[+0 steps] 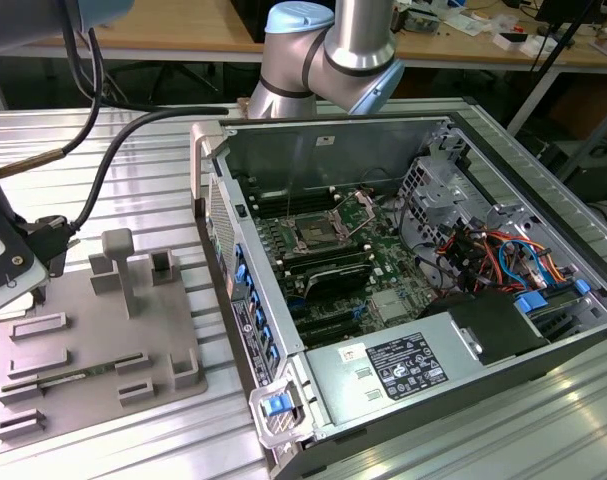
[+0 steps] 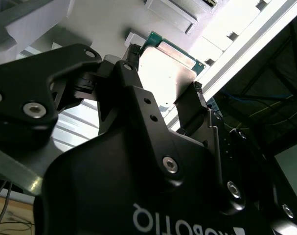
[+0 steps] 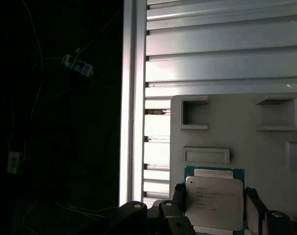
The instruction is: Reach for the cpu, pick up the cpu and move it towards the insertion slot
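The cpu, a pale silvery square chip on a green rim, sits between my two black fingers in both wrist views. My gripper is shut on it, one finger against each side edge. The chip is lifted well above the grey plastic tray. In the exterior view my gripper hangs over the tray's far left end. The insertion slot, a dark socket with a shiny frame and raised lever, lies inside the open computer case, well to the exterior view's right.
The open computer case has a tall side wall between the tray and the motherboard. Raised blocks stand on the tray. A thick cable trails from the arm. The ribbed metal table ends at an edge close to the gripper.
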You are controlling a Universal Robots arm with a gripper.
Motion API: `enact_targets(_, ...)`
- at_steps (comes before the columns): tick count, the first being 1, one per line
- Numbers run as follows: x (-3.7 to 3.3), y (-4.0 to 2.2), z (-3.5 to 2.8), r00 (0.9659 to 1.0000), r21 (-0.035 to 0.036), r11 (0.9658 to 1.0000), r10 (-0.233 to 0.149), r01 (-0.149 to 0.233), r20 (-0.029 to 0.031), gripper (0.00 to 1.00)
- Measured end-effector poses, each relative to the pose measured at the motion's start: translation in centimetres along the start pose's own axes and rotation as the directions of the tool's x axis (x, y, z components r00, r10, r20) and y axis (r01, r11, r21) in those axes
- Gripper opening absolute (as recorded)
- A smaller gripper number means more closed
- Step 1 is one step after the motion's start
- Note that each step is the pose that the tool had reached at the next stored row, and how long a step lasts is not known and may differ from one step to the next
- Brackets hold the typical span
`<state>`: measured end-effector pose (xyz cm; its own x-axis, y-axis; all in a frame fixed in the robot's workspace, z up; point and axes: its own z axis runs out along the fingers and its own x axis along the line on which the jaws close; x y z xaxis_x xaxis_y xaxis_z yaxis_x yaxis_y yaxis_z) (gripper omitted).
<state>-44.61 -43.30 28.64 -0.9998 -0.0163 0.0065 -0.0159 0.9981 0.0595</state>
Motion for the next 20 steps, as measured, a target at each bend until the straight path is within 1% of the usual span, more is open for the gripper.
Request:
enact_targets(8,0.0,0.02,-0.38,1.0,-0.0002,1.0,0.0,0.0,0.0,0.55)
enact_targets(20,0.01,0.04,-0.75,1.0,-0.0008,1.0,0.0,0.0,0.0,0.55)
